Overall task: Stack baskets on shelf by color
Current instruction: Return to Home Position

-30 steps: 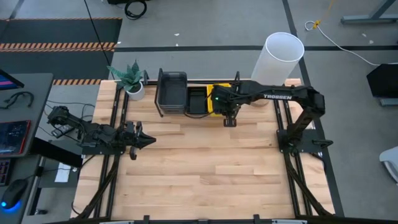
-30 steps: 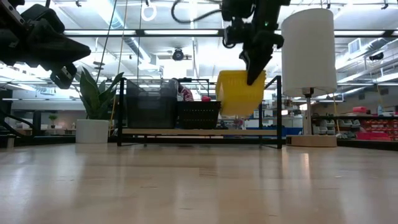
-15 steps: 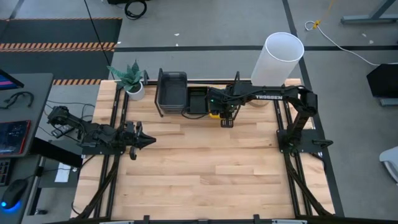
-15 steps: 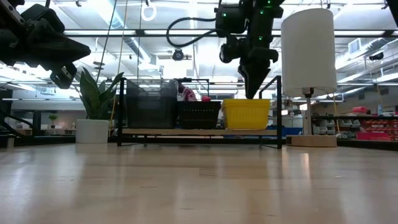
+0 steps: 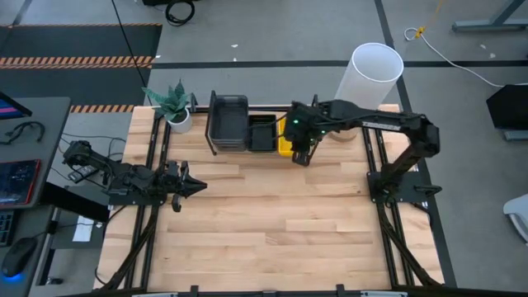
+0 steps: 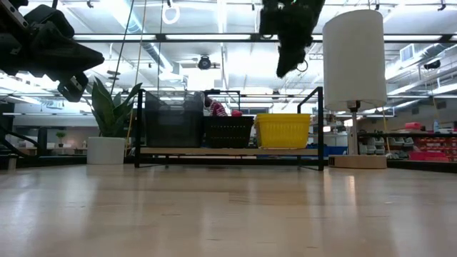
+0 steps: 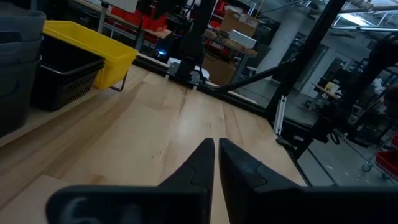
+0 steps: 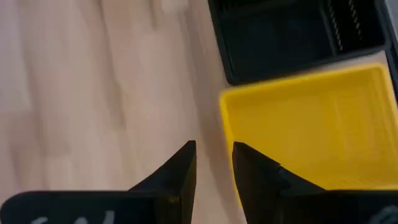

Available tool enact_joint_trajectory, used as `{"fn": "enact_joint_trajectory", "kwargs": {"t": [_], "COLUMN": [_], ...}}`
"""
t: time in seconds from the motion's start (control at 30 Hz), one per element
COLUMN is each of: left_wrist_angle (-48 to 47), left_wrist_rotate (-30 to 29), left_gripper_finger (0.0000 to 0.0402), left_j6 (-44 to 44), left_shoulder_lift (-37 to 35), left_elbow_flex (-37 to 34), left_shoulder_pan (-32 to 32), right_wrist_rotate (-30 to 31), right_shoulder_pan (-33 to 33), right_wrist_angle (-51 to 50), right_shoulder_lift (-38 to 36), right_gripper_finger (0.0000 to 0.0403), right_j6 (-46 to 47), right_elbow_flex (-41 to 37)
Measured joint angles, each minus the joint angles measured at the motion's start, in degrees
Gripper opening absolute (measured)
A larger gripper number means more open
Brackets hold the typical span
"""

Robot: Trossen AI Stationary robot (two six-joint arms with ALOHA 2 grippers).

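**Yellow stack shelved; right arm to go home**

The stack of bright yellow rectangular plastic baskets [image 6: 283, 130] sits level, openings up, at the right end of the low light-wood shelf [image 6: 228, 150] with thin black rods. It is just beside the black perforated baskets [image 6: 228, 132], and the dark grey baskets [image 6: 173, 118] are beyond those. The arm hides most of the yellow stack from above; judging by its neighbours, its long axis runs front to back.

The right gripper [image 6: 285, 70] hangs above it, clear of the rim, jaws narrowly parted and empty. It should rise straight first, then draw back toward its base, avoiding the shelf's end loop and the tall white cylinder [image 5: 371, 78]. The left gripper [image 5: 194, 187] waits over the table's left side, jaws closed.
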Motion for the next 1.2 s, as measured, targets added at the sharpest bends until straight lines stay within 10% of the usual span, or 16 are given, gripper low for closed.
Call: {"fn": "enact_joint_trajectory", "kwargs": {"t": [0.6,1.2], "left_wrist_angle": [0.00,0.00], "left_wrist_rotate": [0.00,0.02], "left_gripper_finger": [0.0036,0.0039], "left_j6": [0.00,-0.01], "left_shoulder_lift": [0.00,0.00], "left_elbow_flex": [-0.02,-0.01], "left_shoulder_pan": [0.00,0.00], "right_wrist_rotate": [-1.28,11.48], "right_shoulder_pan": [6.73,15.08], "right_wrist_angle": [43.44,82.65], "right_shoulder_lift": [-33.92,-55.47], "right_gripper_finger": [0.0107,0.0106], "right_j6": [30.31,55.78], "right_elbow_flex": [-40.90,-76.56]}}
